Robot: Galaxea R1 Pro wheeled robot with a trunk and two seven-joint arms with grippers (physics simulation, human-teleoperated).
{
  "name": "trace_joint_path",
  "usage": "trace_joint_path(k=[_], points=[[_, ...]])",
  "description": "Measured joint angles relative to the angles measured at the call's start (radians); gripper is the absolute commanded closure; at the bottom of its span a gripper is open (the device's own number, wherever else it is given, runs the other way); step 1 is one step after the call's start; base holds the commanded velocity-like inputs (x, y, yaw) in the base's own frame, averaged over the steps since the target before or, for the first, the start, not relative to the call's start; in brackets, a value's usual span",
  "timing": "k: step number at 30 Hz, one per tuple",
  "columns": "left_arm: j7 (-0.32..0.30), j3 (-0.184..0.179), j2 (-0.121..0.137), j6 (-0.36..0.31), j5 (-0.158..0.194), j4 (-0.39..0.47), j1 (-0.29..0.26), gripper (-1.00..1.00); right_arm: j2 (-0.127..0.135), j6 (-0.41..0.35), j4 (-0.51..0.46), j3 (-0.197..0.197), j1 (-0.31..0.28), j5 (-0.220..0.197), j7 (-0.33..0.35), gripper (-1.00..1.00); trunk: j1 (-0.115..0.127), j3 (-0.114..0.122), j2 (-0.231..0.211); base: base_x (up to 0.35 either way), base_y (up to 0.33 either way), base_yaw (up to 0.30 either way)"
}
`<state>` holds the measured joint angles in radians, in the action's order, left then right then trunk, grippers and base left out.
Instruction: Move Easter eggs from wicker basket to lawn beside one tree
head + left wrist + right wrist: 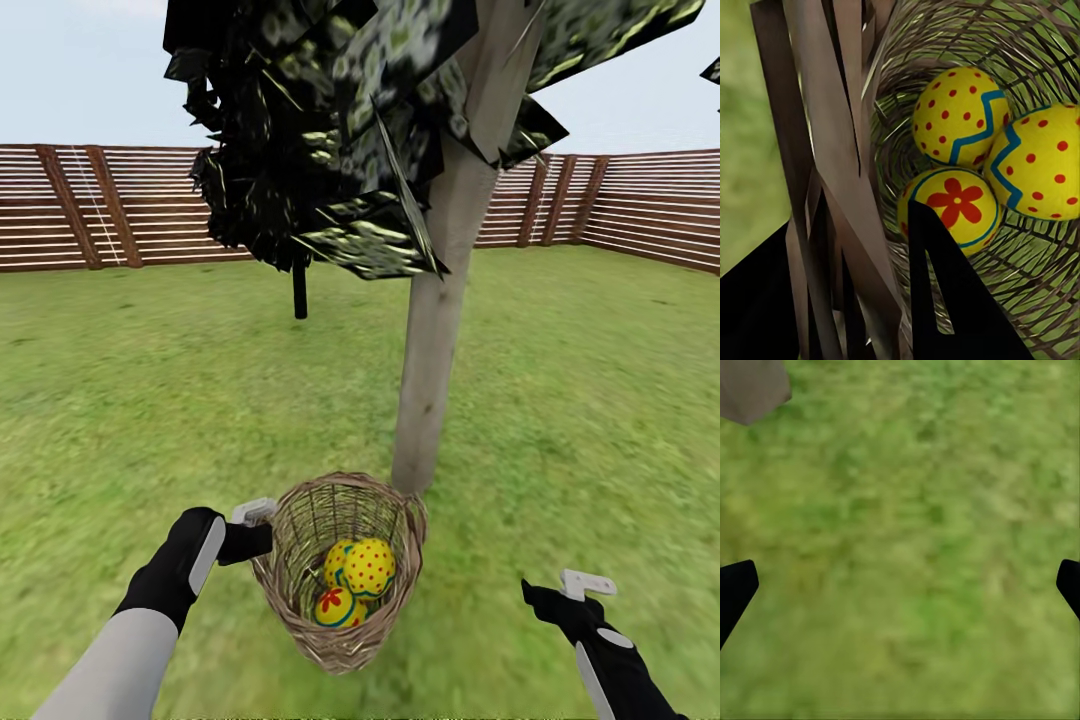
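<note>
Head view: left gripper (258, 530) is clamped on the rim of the wicker basket (340, 565), which tilts toward the camera just in front of the pale tree (432, 330) trunk, base near the foot of it. Three Easter eggs (355, 585) sit inside — the head cam shows them bunched low in the basket. Left wrist view gives more: weave wall pinched between dark fingers (952, 300), the eggs apart enough to tell — flower egg (952, 206) nearest, two zigzag ones beyond, touching. Right gripper (560, 592) hangs over the lawn (150, 400), well apart from the basket; right wrist view shows fingertips (735, 589) spread wide, grass between, nothing held. Fence (60, 205) rings the back.
</note>
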<state>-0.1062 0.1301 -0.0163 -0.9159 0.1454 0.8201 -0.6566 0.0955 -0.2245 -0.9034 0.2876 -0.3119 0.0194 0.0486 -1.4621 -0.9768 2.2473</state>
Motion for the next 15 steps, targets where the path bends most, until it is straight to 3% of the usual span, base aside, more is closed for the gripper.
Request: trace_joint_path(k=[15], points=[[0.0, 0.002, -0.001, 0.0, -0.001, 0.0, 0.0, 1.0, 0.0, 0.0, 0.0, 0.0, 0.0, 0.0, 0.0, -1.0, -0.058, -0.047, 0.105, 0.0, 0.0, 0.0]])
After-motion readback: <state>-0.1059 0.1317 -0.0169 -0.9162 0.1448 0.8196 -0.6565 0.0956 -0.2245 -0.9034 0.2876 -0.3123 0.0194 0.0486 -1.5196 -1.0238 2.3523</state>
